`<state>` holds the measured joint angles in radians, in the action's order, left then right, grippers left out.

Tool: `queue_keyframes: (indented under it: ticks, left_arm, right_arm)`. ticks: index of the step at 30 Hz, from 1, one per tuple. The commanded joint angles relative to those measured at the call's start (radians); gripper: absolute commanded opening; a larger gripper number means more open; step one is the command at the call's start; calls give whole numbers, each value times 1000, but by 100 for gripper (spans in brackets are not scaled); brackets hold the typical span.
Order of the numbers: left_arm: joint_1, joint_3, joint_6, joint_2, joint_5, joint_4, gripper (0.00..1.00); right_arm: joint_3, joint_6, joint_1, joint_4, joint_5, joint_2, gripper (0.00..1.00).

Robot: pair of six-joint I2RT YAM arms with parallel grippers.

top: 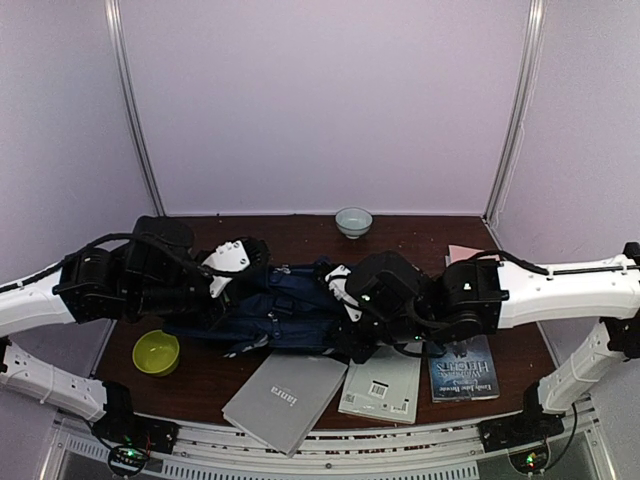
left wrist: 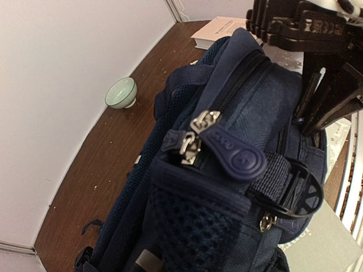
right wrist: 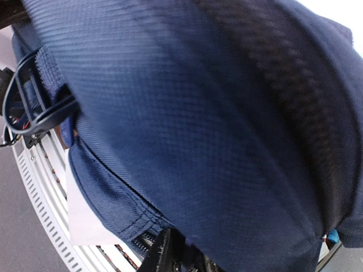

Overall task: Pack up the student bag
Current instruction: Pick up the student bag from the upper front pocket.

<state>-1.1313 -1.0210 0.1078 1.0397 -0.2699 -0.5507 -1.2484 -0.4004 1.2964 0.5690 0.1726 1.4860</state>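
Observation:
The student bag (top: 285,310), navy blue, lies across the middle of the table between both arms. In the left wrist view the student bag (left wrist: 238,96) fills the frame, with two metal zip pulls (left wrist: 193,136) and a rubber pull tab (left wrist: 238,157) at its closed top zip. My left gripper (top: 222,288) sits at the bag's left end, its fingers hidden under the mesh pocket (left wrist: 198,221), shut on the fabric. My right gripper (left wrist: 300,120) is at the bag's front pocket zip. Bag cloth (right wrist: 198,113) covers the right wrist view, and only one dark finger (right wrist: 170,255) shows.
Near the front edge lie a grey notebook (top: 285,400), a white book (top: 382,385) and a blue book (top: 463,368). A green bowl (top: 156,352) stands front left. A pale bowl (top: 353,221) stands at the back by the wall.

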Motion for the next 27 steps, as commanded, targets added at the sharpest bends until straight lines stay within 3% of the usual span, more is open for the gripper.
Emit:
queue_keyframes:
  ticks: [1,13,27]
  left_arm:
    - [7,-27,4,-1,2,87,0]
    - [8,-13,1,0,-61,87,0]
    - [16,-20,-4,-4,-76,91,0]
  right_arm:
    - [25,11,-13,75,96,-8,15]
    - [231,-65,-22,-124,-9,-186,7]
    - [483,-247,-66,-346,-112,-325,22]
